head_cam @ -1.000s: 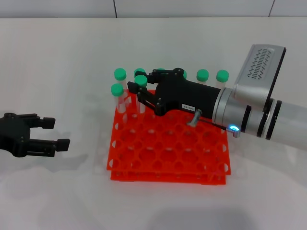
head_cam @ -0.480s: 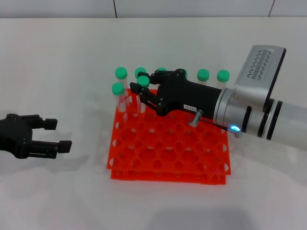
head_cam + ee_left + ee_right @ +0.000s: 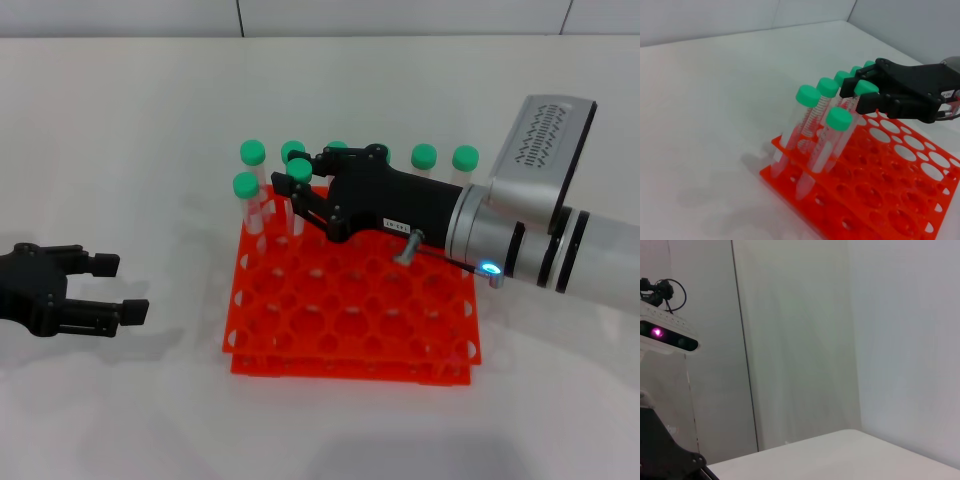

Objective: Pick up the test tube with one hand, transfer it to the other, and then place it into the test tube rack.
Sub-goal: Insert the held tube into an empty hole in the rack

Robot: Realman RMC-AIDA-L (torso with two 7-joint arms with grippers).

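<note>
1. Fingers of the right gripper (image 3: 297, 193) sit narrow around a green cap, pinching the test tube (image 3: 297, 200) just below its top; in the left wrist view the same black fingers (image 3: 867, 97) flank that cap on both sides.
2. Tube position: upright with a slight tilt, its lower part already down in a hole near the rack's far left corner, just beside a second capped tube (image 3: 245, 200). Long axis runs roughly vertical, in line with the hole.
3. Key relation: the tube hangs directly under the right fingers, so the coming move looks like a short straight drop or simple release, not a sideways shift. How deep it is seated I cannot tell.
4. Test tube rack (image 3: 350, 350) lies flat on the white surface (image 3: 130, 120), most holes vacant; more green-capped tubes stand along its far row.
5. Left gripper (image 3: 85, 290) rests well apart on the rack's left, fingers spread and holding nothing. Right arm is plainly the nearer one.
</note>
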